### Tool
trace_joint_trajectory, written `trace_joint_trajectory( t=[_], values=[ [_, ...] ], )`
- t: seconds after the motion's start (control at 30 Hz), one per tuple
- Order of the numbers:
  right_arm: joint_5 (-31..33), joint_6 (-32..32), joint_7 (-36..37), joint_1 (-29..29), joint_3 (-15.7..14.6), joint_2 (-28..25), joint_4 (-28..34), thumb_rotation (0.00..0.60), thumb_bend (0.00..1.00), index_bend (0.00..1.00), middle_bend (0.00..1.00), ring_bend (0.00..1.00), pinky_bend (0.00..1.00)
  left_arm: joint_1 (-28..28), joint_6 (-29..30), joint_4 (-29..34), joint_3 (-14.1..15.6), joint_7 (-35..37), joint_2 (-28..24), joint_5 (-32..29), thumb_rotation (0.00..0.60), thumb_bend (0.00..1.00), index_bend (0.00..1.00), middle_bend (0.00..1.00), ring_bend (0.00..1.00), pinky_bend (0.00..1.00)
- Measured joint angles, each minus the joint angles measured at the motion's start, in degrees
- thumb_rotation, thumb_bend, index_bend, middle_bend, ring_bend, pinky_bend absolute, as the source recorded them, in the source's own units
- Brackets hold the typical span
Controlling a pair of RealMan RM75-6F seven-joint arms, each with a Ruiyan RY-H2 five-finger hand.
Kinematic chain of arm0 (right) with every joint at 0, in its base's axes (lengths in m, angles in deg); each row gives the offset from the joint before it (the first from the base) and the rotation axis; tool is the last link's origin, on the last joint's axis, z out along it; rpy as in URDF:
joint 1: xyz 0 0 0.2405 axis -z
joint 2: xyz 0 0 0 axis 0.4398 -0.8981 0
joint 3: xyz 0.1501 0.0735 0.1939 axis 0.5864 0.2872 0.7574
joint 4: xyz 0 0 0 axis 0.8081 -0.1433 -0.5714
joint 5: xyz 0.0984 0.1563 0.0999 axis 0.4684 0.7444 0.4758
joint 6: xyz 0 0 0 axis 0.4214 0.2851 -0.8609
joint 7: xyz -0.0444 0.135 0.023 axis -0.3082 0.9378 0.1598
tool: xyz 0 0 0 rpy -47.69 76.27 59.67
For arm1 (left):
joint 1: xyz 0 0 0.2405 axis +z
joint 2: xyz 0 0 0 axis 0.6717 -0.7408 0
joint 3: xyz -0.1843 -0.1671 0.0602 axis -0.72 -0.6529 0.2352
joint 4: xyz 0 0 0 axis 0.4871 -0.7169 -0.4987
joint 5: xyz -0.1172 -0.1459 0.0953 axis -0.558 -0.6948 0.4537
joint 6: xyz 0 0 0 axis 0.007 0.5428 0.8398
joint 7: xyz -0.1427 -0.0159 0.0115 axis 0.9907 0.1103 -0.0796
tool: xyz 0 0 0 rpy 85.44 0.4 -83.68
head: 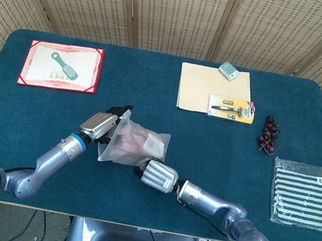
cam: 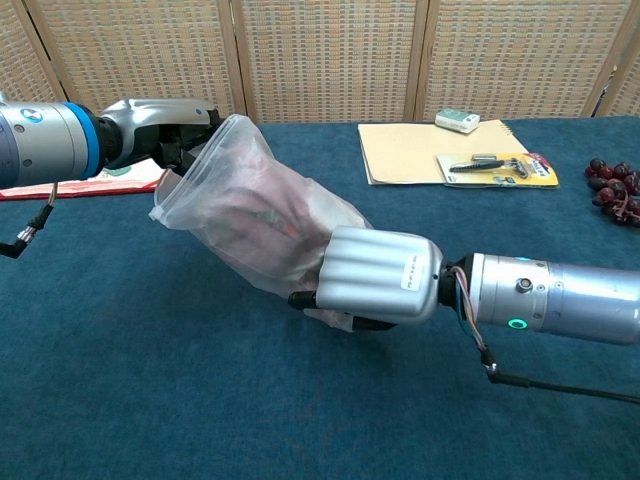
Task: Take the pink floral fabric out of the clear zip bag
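Observation:
The clear zip bag [head: 133, 145] [cam: 258, 218] lies tilted across the table's middle front, and the pink floral fabric [head: 138, 144] [cam: 270, 222] shows bunched inside it. My left hand [head: 103, 125] [cam: 165, 125] grips the bag's open mouth at the upper left. My right hand [head: 158, 175] [cam: 375, 277] holds the bag's closed bottom end, fingers curled under it. The fabric sits wholly inside the bag.
A red-framed certificate [head: 62, 66] lies at the far left. A tan folder [head: 212, 89] with a packaged razor [head: 231, 109] and a small box [head: 228, 70] sits at the back. Dark grapes [head: 269, 134] and a striped folded cloth [head: 304, 194] lie at the right.

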Motion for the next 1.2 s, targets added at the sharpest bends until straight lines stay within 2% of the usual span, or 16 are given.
trace_joint_trajectory(
  t=[0.3,0.57,0.93,1.2],
  values=[
    [0.5,-0.2,0.0,-0.2,-0.3,0.0,0.2,0.6,0.59,0.39,0.8,0.77,1.0,0.0,0.0,0.2,-0.1,0.2,-0.2,-0.1,0.6,0.77,0.69,0.0,0.0,0.0],
    [0.9,-0.2,0.2,-0.2,-0.5,0.2,0.1,0.6,0.59,0.48,0.8,0.77,1.0,-0.1,-0.1,0.0,0.0,0.2,-0.3,-0.2,0.6,0.77,0.69,0.0,0.0,0.0],
    [1.3,-0.7,0.5,-0.1,-0.7,0.5,-0.4,0.6,0.59,0.68,0.82,0.78,1.0,0.0,-0.1,-0.2,0.0,0.4,-0.2,-0.1,0.6,0.77,0.69,0.0,0.0,0.0],
    [1.5,-1.2,0.7,0.0,-0.9,0.4,-0.5,0.6,0.6,0.75,0.83,0.79,1.0,-0.1,-0.1,-0.5,0.0,0.4,-0.1,-0.3,0.6,0.77,0.69,0.0,0.0,0.0]
  ],
)
